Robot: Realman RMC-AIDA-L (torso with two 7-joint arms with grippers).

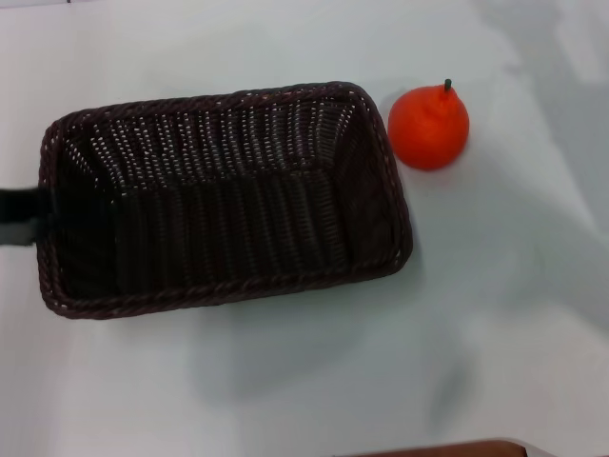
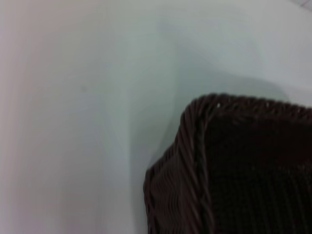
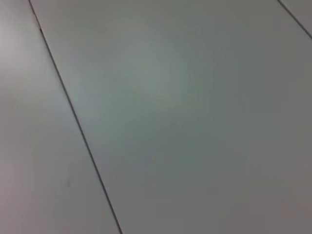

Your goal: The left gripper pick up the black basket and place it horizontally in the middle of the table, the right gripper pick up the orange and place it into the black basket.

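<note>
The black basket (image 1: 224,195) lies lengthwise across the middle of the white table (image 1: 285,381), its open side up and nothing inside it. One corner of it fills the lower part of the left wrist view (image 2: 234,170). The left gripper (image 1: 19,217) shows only as a black part at the left edge of the head view, right at the basket's left short rim. The orange-coloured fruit stands on the table just beyond the basket's far right corner, close to it but apart. The right gripper is out of view; its wrist view shows only bare table (image 3: 185,122).
A brown strip (image 1: 447,447) shows at the bottom edge of the head view. A thin dark seam line (image 3: 73,112) crosses the table in the right wrist view.
</note>
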